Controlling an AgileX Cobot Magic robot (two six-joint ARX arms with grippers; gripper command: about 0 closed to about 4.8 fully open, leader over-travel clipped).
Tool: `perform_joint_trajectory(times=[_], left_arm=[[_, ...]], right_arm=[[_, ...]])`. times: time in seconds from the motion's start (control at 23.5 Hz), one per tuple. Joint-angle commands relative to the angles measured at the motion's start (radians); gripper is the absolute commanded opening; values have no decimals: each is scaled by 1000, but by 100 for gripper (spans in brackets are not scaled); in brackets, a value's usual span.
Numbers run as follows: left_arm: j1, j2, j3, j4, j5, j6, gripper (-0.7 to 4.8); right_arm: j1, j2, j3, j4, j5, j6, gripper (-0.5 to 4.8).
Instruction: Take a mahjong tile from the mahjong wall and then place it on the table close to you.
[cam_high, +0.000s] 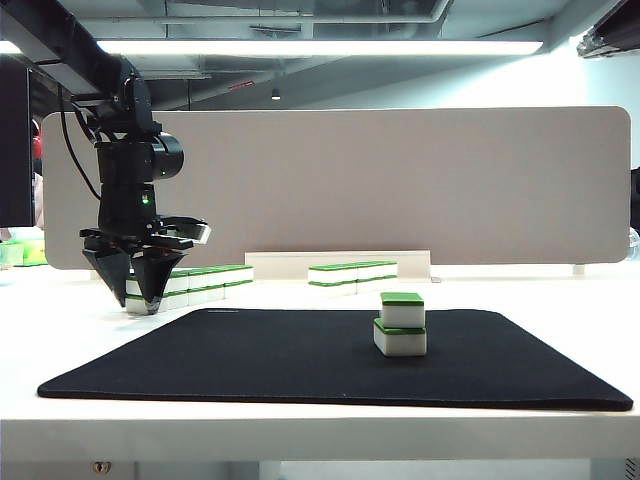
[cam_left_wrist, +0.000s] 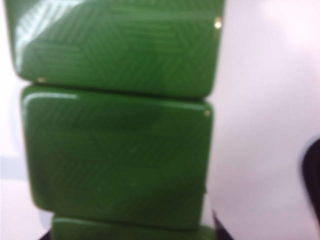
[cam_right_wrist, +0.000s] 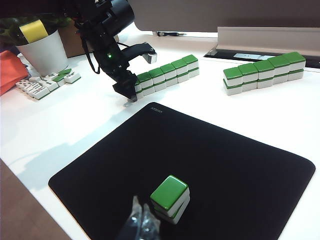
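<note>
Mahjong wall end tile under left gripper

Mahjong wall (cam_high: 200, 282) located on the white table (cam_high: 560, 300), just beyond the far left corner of the black mat (cam_high: 300, 355). Laid as a straight row, two tiles high, with its long axis running away toward the far right. Left gripper (cam_high: 150, 300) positioned at the near left end of the row, pointed down, directly above the end tiles. Green tile tops (cam_left_wrist: 120, 155) filled the left wrist view at very close range. Jaws seen partly open and astride the row end; firm contact with a tile not confirmed.

Right gripper (cam_right_wrist: 141, 226) parked raised high above the table, well apart from the wall; jaw state not determinable. Left arm judged clearly the nearer.

Second tile row (cam_high: 352, 272) noted further right. Stacked tile pair (cam_high: 401, 324) noted on the mat. White pot (cam_right_wrist: 42, 52) and loose tiles (cam_right_wrist: 45, 84) noted at the left. Nothing observed obstructing a straight lift.
</note>
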Motion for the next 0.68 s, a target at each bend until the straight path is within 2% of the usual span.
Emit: perform_joint_trajectory(times=[0.04,0.3,0.34,0.47,0.55,0.68], left_arm=[[1,11,-5,-9,26,-2,279],[1,12,-5,6,32,-2,270],[1,12,-5,6,32,-2,252],[1,12,-5,7,32,-2,146],[1,12,-5,8,32,-2,118],[1,10,2,-11,31,-2,119]], right_arm=[[0,-1,2,16,-6,1,-1],[-1,-1,2,16,-6,1,-1],[-1,-1,2,16,-6,1,-1],[-1,-1,2,17,-5,1,-1],[-1,-1,2,17,-5,1,-1],[-1,-1,2,17,-5,1,-1]])
